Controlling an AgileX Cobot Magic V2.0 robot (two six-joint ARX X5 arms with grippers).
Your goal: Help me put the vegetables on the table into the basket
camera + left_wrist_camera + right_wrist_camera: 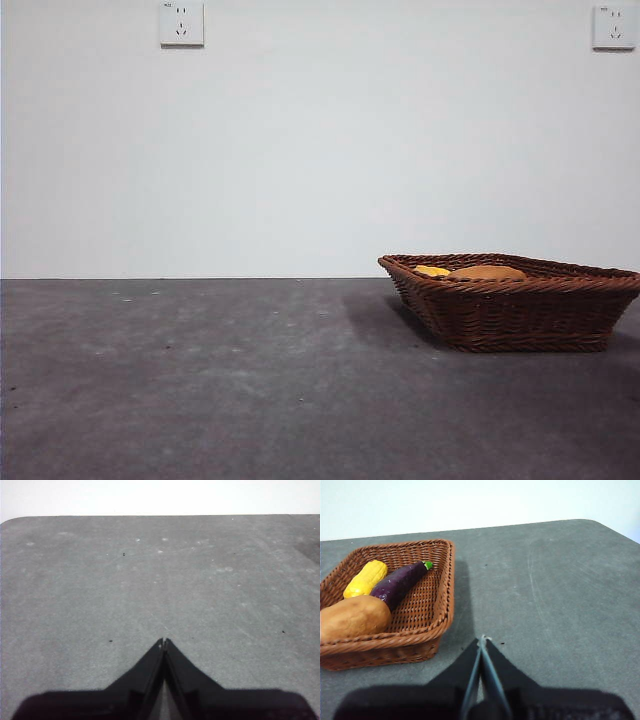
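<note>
The brown woven basket (pixel 520 318) stands on the dark grey table (pixel 200 380) at the right. In the right wrist view the basket (pixel 437 612) holds all three vegetables: a yellow corn cob (pixel 366 578), a purple eggplant (pixel 399 582) with a green stem, and a brown potato (pixel 352 617). From the front only the tops of the corn (pixel 432 270) and potato (pixel 487 272) show above the rim. My right gripper (pixel 482 641) is shut and empty, over bare table beside the basket. My left gripper (pixel 164 642) is shut and empty above bare table (pixel 150 580).
A white wall with two sockets (pixel 181 23) (pixel 613 27) stands behind the table. The table's far edge (pixel 160 516) shows in the left wrist view, and a rounded corner (pixel 600 524) in the right wrist view.
</note>
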